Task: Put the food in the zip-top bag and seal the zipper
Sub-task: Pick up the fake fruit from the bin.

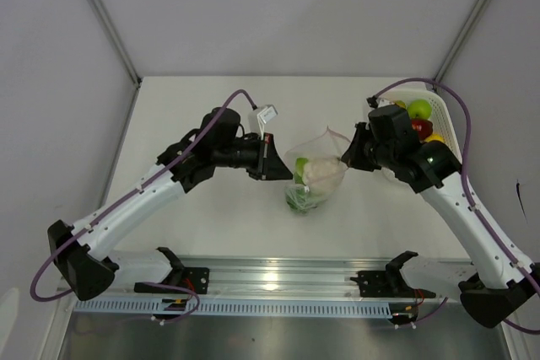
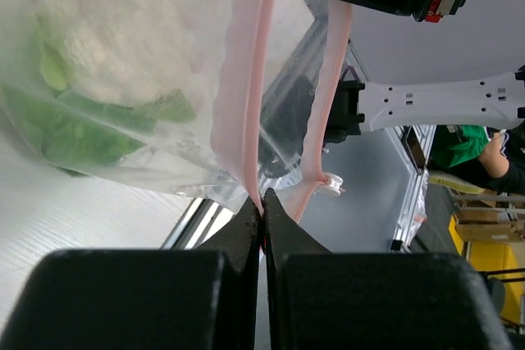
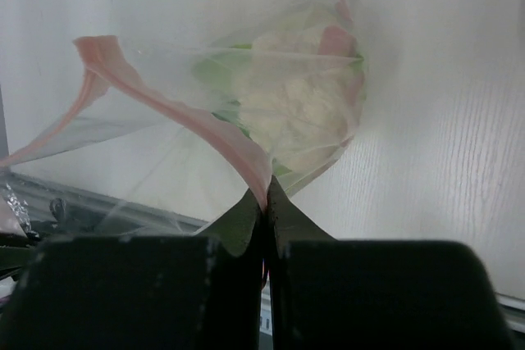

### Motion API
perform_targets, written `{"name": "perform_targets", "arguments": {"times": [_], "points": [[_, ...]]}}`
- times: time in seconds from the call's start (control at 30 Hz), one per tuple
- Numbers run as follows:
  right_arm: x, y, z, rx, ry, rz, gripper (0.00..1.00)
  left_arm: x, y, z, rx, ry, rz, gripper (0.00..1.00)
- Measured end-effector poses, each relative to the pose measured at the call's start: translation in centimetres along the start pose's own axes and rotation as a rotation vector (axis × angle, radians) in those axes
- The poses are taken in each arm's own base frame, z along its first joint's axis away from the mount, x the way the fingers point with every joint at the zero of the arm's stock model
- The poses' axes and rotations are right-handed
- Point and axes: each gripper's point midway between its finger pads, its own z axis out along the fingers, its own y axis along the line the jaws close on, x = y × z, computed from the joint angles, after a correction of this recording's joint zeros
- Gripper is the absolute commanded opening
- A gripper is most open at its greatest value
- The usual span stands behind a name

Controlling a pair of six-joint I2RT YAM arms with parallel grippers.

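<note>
The clear zip-top bag (image 1: 314,173) hangs between my two grippers above the table, holding the green-white leafy cauliflower (image 1: 319,171) and green pieces at its bottom. My left gripper (image 1: 283,168) is shut on the pink zipper strip (image 2: 246,88) at the bag's left mouth edge. My right gripper (image 1: 344,158) is shut on the zipper strip (image 3: 205,125) at the right edge. The cauliflower shows in the left wrist view (image 2: 111,43) and the right wrist view (image 3: 287,108). The bag mouth gapes between the two strips. A white slider (image 2: 332,184) sits on the strip's end.
The white mesh basket (image 1: 434,115) stands at the back right behind my right arm, with a green apple (image 1: 418,109), a red apple (image 1: 422,127) and a yellow fruit (image 1: 434,138) in it. A metal rail (image 1: 278,280) runs along the near edge.
</note>
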Motion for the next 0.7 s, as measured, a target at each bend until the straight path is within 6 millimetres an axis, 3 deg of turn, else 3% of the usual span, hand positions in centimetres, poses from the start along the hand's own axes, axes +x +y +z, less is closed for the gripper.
{"name": "perform_targets", "arguments": {"times": [0.33,0.5,0.63,0.7], "points": [[-2.3,0.4,-1.7,-0.011,-0.078,-0.017,0.28,-1.0,-0.6,0.0,0.021,-0.061,-0.006,0.01],[-2.9,0.5,-2.1,-0.013,-0.091,-0.022,0.55,-1.1,-0.7,0.0,0.027,-0.062,-0.004,0.01],[-3.4,0.7,-2.6,-0.015,-0.101,-0.022,0.66,-1.3,-0.7,0.3,0.03,-0.06,-0.004,0.01],[-3.7,0.8,-3.2,-0.016,-0.111,-0.021,0.76,-1.5,-0.7,0.4,0.033,-0.057,-0.004,0.01]]}}
